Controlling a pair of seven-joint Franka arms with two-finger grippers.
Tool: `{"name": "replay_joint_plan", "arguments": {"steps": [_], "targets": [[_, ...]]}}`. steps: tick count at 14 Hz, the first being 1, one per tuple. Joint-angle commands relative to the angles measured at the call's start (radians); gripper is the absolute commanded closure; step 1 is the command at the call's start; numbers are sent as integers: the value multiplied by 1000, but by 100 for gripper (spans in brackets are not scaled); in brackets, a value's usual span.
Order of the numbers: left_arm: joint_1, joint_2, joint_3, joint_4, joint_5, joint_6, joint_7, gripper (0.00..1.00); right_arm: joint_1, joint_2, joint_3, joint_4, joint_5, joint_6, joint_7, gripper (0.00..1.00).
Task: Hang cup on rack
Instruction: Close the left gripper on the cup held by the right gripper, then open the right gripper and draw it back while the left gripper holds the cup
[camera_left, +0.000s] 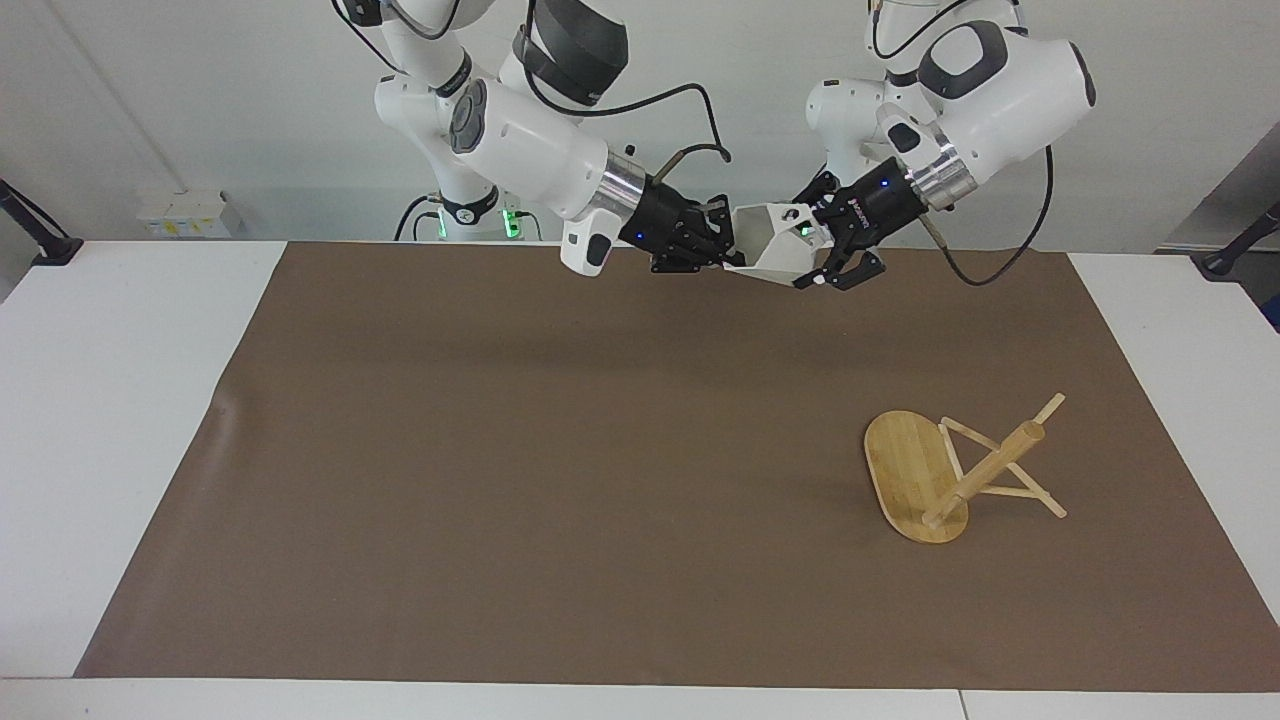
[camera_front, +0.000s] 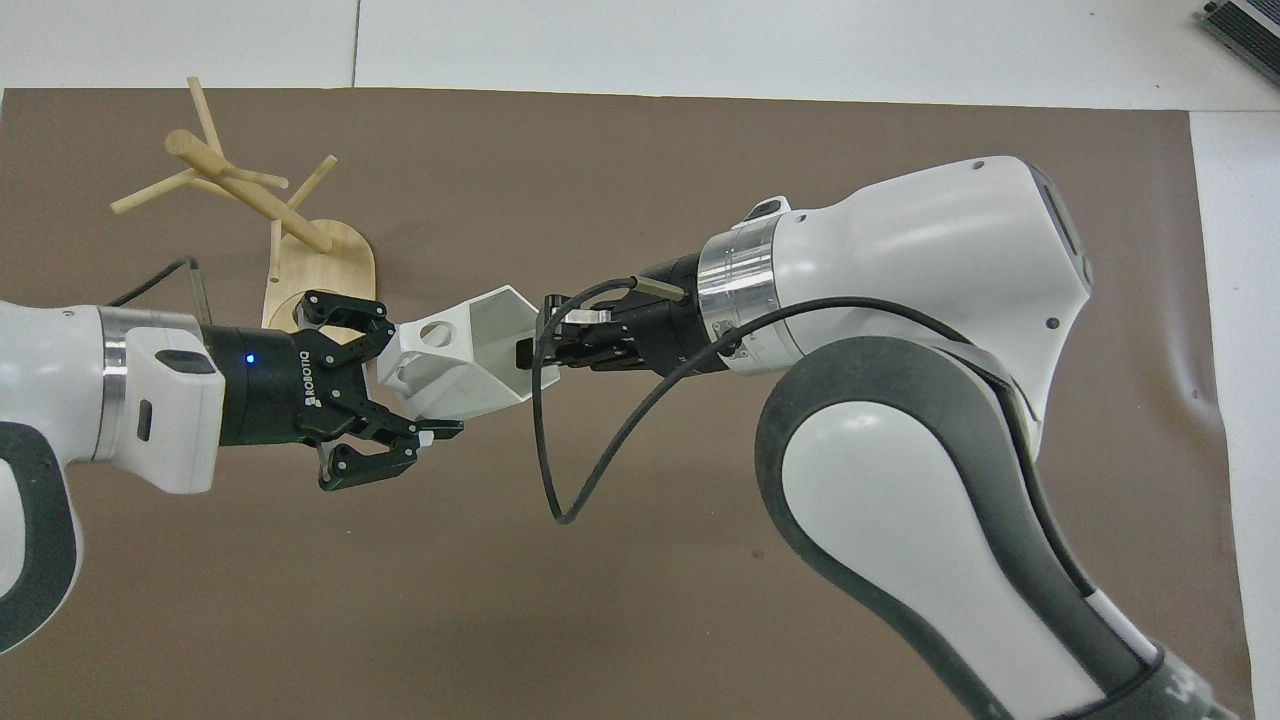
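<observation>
The white faceted cup (camera_left: 770, 250) hangs in the air on its side between my two grippers, over the middle of the mat; it also shows in the overhead view (camera_front: 460, 360). My right gripper (camera_left: 725, 250) is shut on the cup's rim, also seen from overhead (camera_front: 535, 345). My left gripper (camera_left: 812, 250) has its fingers closed around the cup's base and handle end, also seen from overhead (camera_front: 410, 375). The bamboo rack (camera_left: 985, 470) stands on the mat toward the left arm's end, farther from the robots than the cup, and shows in the overhead view (camera_front: 250, 195).
A brown mat (camera_left: 500, 450) covers most of the white table (camera_left: 100, 400). The rack's oval base (camera_left: 900, 470) and thin pegs (camera_left: 1010, 490) are the only other things on the mat.
</observation>
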Motion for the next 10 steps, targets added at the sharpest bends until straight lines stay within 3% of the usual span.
{"name": "replay_joint_plan", "arguments": {"steps": [1, 2, 4, 5, 6, 7, 10], "targets": [[6, -20, -16, 2, -43, -34, -43, 100, -8, 8, 11, 7, 22, 38, 10, 100], [6, -20, -15, 2, -43, -34, -44, 100, -8, 8, 11, 7, 22, 38, 10, 100], [6, -20, -15, 2, -43, -37, -46, 100, -8, 7, 11, 7, 24, 38, 12, 79], [6, -20, -15, 2, -43, -37, -47, 100, -8, 7, 11, 7, 21, 38, 12, 59], [6, -20, -15, 2, -43, -38, -46, 100, -7, 7, 11, 7, 19, 38, 9, 26], [6, -20, -15, 2, -43, -40, -47, 100, -7, 4, 11, 7, 16, 41, 12, 0], [15, -24, -10, -8, -41, -40, -46, 100, -7, 4, 11, 7, 18, 60, 13, 0]]}}
